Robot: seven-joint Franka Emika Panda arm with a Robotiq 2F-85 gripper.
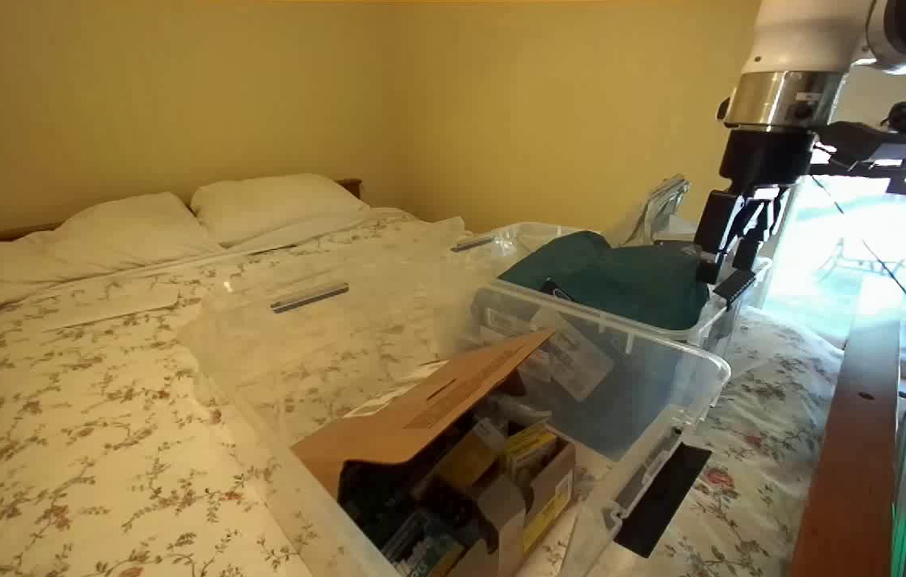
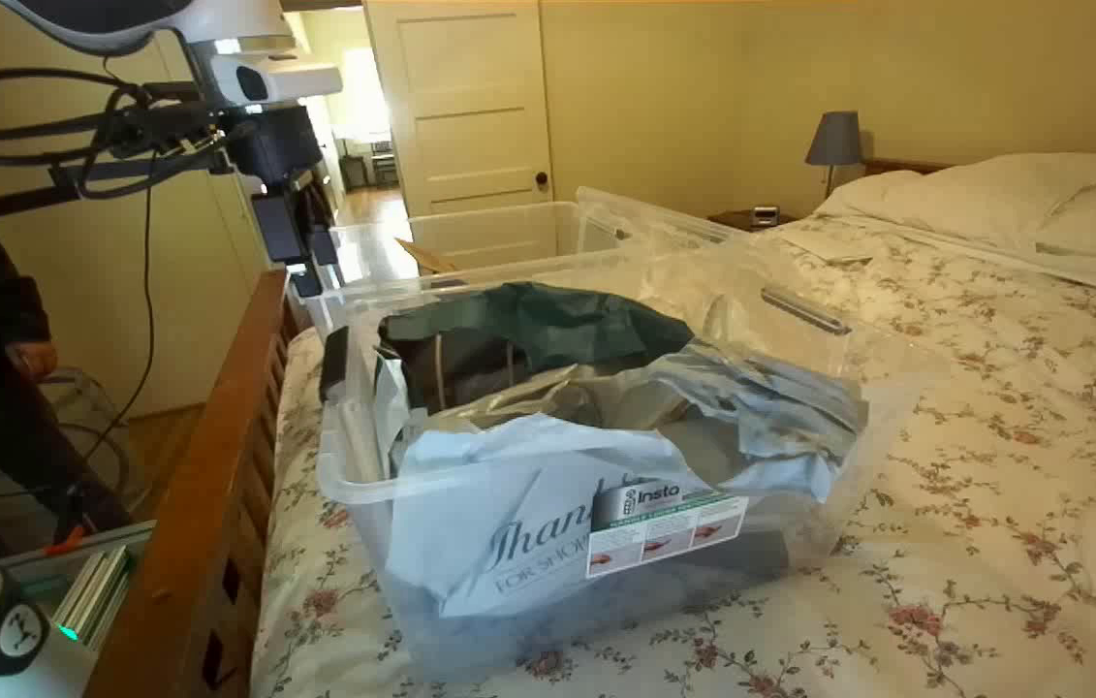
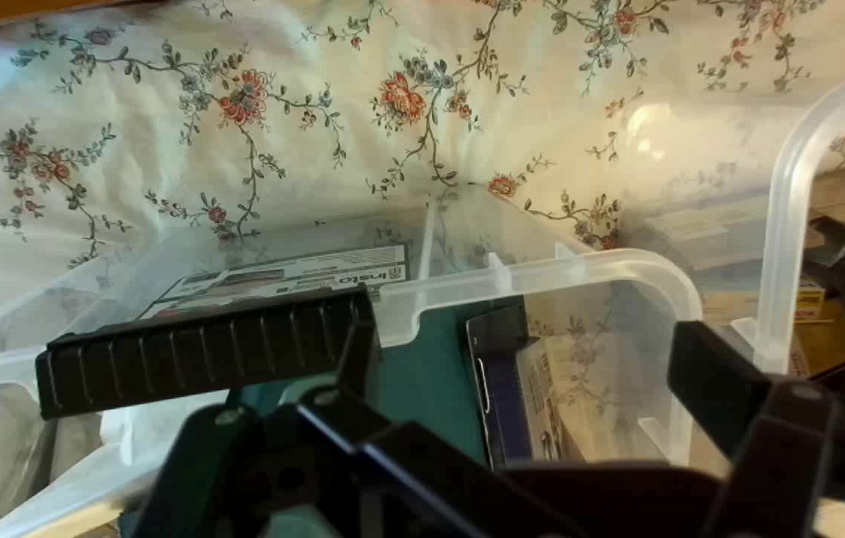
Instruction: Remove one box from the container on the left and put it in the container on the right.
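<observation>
Both exterior views facing the containers (image 2: 509, 635) from opposite ends, sharing the bed (image 1: 124, 377), wrist view close, looking down

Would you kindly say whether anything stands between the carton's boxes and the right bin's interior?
Yes: the facing rims of the left bin and right bin stand between, so boxes likely need lifting over both.

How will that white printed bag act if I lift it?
The white bag would probably flop, since its top edge is wavy and creased. It may rub on the plastic container, lying close behind its wall. Weight is unclear: any contents are hidden.
</observation>
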